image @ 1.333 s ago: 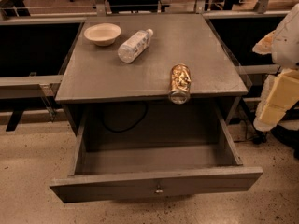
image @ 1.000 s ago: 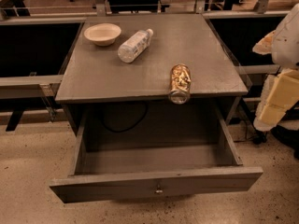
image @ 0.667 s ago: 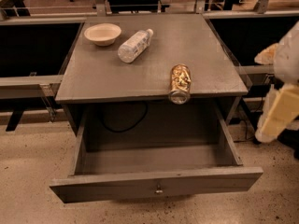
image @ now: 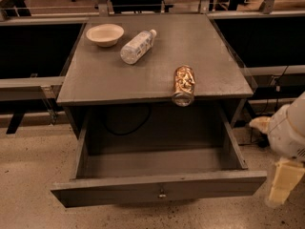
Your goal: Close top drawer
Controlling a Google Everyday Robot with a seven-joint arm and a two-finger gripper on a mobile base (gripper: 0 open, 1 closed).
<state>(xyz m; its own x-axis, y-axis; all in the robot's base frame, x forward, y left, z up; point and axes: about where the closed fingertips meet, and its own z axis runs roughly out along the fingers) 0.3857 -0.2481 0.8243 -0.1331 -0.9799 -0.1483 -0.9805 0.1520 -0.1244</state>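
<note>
The top drawer [image: 119, 191] is a wide grey wooden drawer, pulled far out from under the grey table top [image: 152, 75]. Its front panel faces me with a small metal knob [image: 162, 193] at its centre. The inside of the drawer holds nothing that I can see. My gripper [image: 283, 185] is low at the right edge of the view, just right of the drawer's front right corner and apart from it. The white arm [image: 291, 130] rises above it.
On the table top are a beige bowl [image: 105, 34], a clear plastic bottle [image: 137, 46] lying on its side, and a golden drink can lying at the front edge, overhanging the drawer. A black cable [image: 125, 127] hangs behind the drawer. The floor is speckled beige.
My arm and gripper have dropped lower along the right side, from beside the table top to beside the drawer front. The drawer and the table's objects have not moved.
</note>
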